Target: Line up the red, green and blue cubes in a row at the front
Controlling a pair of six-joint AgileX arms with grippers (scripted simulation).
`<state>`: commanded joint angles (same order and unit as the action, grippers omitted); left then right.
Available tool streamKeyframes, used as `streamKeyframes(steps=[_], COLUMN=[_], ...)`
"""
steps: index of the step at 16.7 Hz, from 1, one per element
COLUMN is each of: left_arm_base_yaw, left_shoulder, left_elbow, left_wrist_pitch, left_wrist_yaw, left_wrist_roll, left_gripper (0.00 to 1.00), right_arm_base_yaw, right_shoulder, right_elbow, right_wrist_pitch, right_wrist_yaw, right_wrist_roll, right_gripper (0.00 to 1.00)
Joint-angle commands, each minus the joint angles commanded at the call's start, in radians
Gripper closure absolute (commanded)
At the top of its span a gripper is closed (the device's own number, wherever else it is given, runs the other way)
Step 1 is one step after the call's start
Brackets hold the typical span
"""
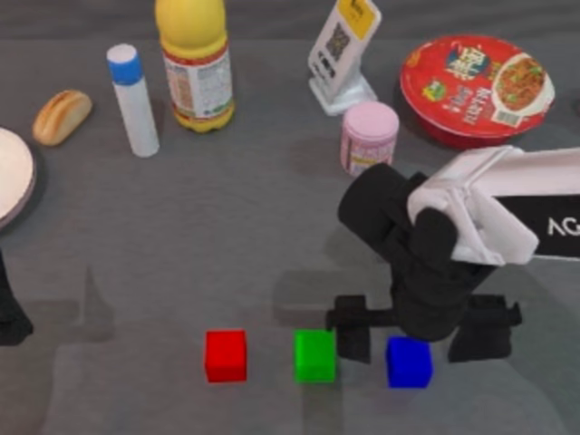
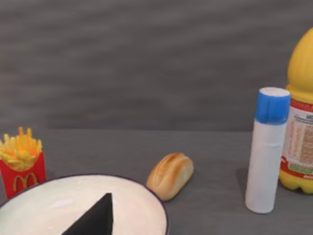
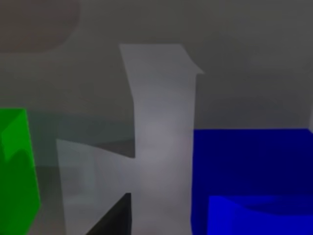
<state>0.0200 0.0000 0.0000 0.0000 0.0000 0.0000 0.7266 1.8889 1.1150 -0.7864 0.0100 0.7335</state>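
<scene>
Three cubes stand in a row near the table's front edge in the top view: red cube (image 1: 226, 354), green cube (image 1: 314, 355), blue cube (image 1: 409, 362). My right gripper (image 1: 415, 339) hangs just over the blue cube and is open, one dark finger on each side of the cube and apart from it. The right wrist view shows the blue cube (image 3: 249, 166), the green cube (image 3: 17, 166) and one dark fingertip (image 3: 120, 218). My left arm (image 1: 11, 317) is parked at the left edge, its fingertip (image 2: 100, 215) in front of a white plate.
Along the back stand a pink cup (image 1: 369, 136), a red noodle bowl (image 1: 478, 86), a QR-code stand (image 1: 342, 54), a yellow bottle (image 1: 193, 63), a blue-capped white can (image 1: 133, 91) and a bread roll (image 1: 62, 116). A white plate (image 1: 11, 177) lies far left, beside a fries box (image 2: 20, 164).
</scene>
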Motion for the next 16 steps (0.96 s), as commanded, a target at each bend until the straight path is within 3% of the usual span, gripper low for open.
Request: streamKeyframes(steps=[8,16], left_arm_base_yaw=[0.000,0.000], left_shoulder=[0.000,0.000], left_elbow=[0.000,0.000], left_wrist_pitch=[0.000,0.000], left_wrist_yaw=[0.000,0.000], left_wrist_roll=[0.000,0.000], left_gripper=[0.00,0.00], right_arm_base_yaw=[0.001,0.009], right_shoulder=[-0.006,-0.107], right_elbow=[0.015,0.162], right_wrist_pitch=[-0.017,-0.269], right_wrist_yaw=[0.000,0.000], right_wrist_roll=[0.000,-0.001], right_gripper=[0.00,0.00])
